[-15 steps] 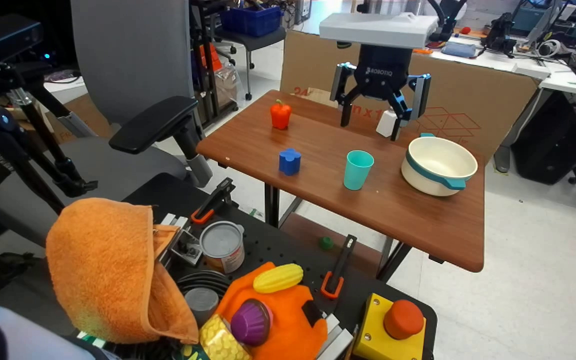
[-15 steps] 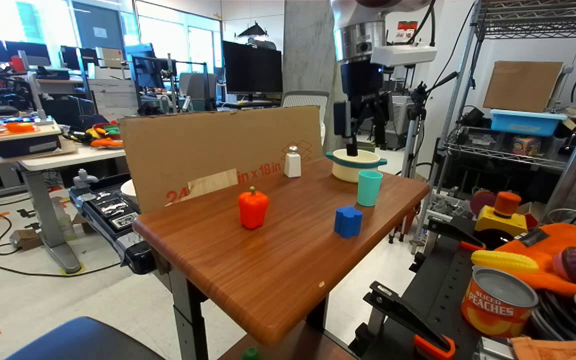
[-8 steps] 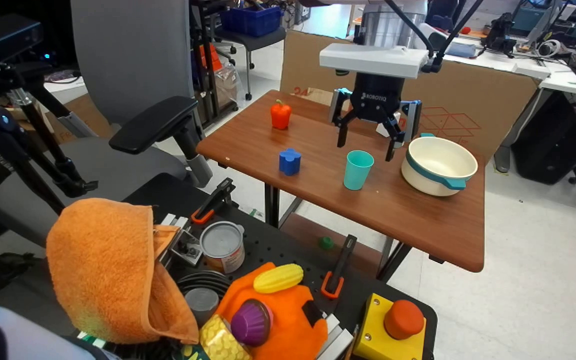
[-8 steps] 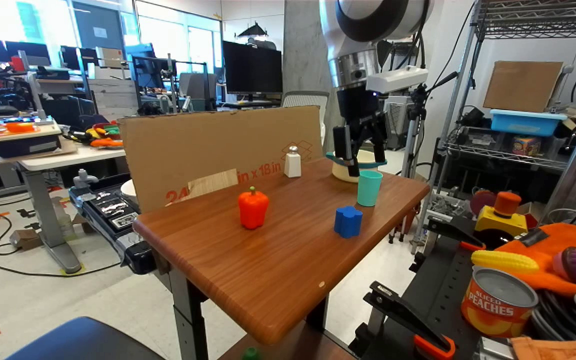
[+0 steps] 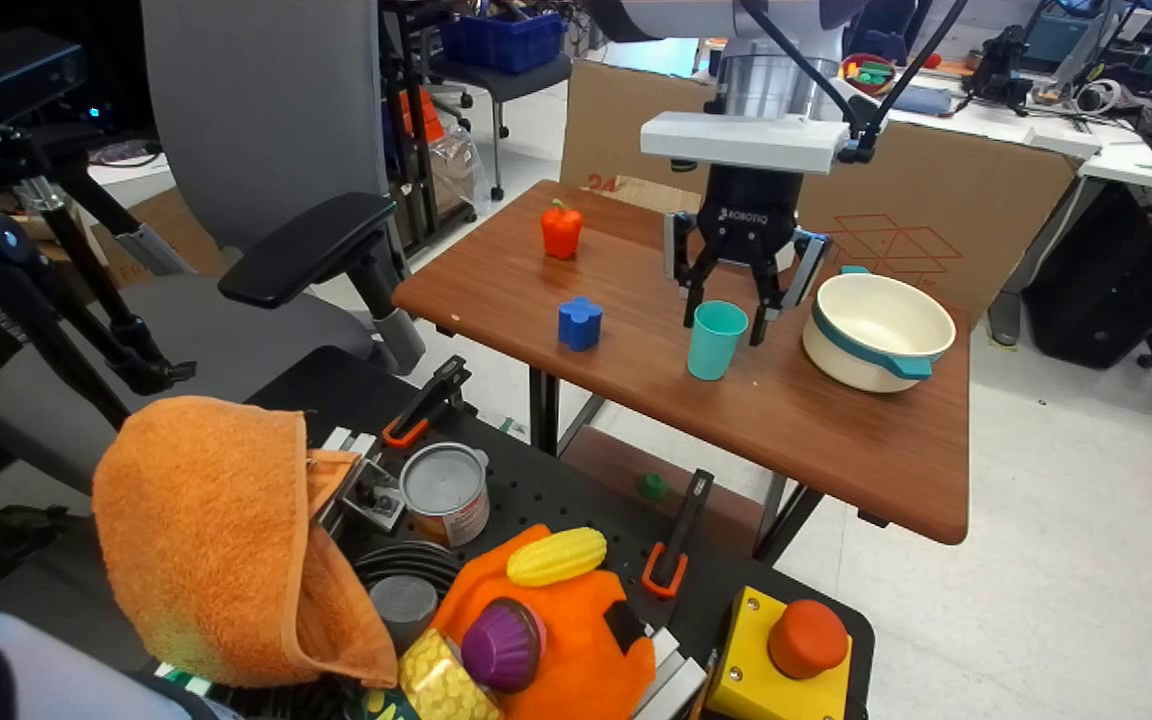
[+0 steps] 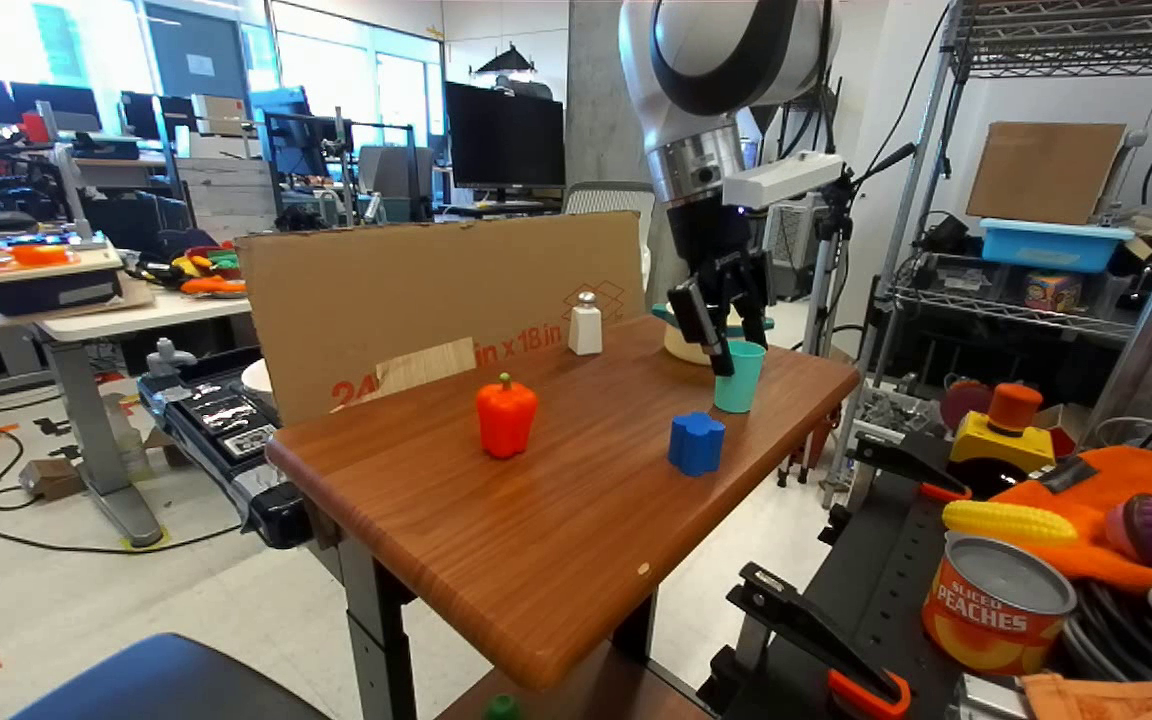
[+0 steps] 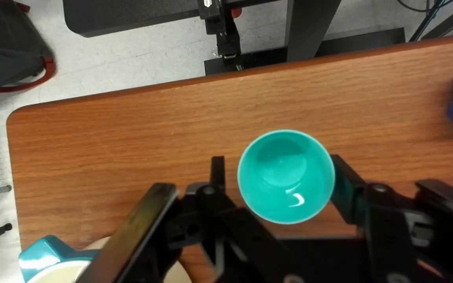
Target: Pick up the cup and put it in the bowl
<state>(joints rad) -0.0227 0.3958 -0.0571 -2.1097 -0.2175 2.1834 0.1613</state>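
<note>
The teal cup (image 5: 714,350) stands upright on the table, its open top facing me in the wrist view (image 7: 285,177). My gripper (image 5: 723,330) is lowered behind and around it, one finger on either side. In the wrist view a strip of wood shows between the left finger (image 7: 218,173) and the cup. The right finger (image 7: 346,188) is close against the rim; I cannot tell whether it touches. The cream bowl (image 5: 851,365) with its teal band and handles stands beside the cup, partly hidden behind gripper and cup in an exterior view (image 6: 681,345).
A blue flower-shaped block (image 5: 579,325) and a red pepper (image 5: 562,232) stand on the wooden table (image 5: 496,285). A white shaker (image 6: 586,328) is near the cardboard panel (image 6: 456,290) along the back edge. The cup is close to the table's long front edge.
My gripper has come down from above the table to the cup, and its fingers have drawn nearer to each other. Cup and bowl have not moved.
</note>
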